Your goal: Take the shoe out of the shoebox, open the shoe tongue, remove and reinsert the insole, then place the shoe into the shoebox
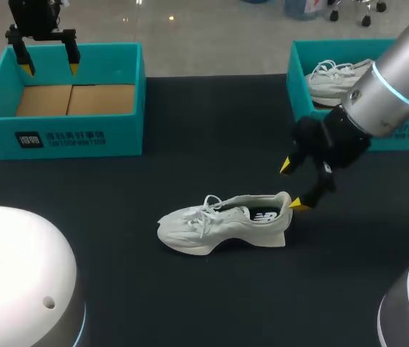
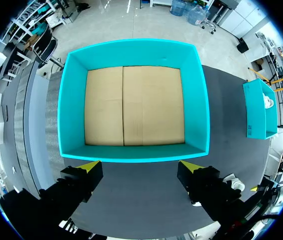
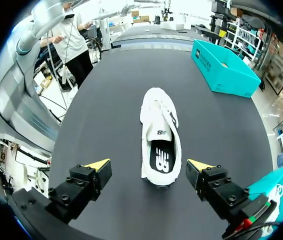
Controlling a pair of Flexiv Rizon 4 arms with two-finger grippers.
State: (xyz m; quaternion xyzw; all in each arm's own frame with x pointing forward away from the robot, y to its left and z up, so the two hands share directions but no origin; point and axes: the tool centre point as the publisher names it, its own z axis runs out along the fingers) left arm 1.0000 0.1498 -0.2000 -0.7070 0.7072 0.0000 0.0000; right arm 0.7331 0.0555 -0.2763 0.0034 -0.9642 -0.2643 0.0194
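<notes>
The right arm [image 1: 399,69] is a silver tube with a pale blue ring behind the claw, and a black block [image 1: 331,141] joins the two. The right claw [image 1: 293,186] has two black fingers with yellow wedge tips [image 3: 97,164]; screws dot the finger mounts behind them. The left claw [image 1: 50,69] is alike, black with yellow tips. White rounded shells [image 1: 16,275] have thin blue rims.
</notes>
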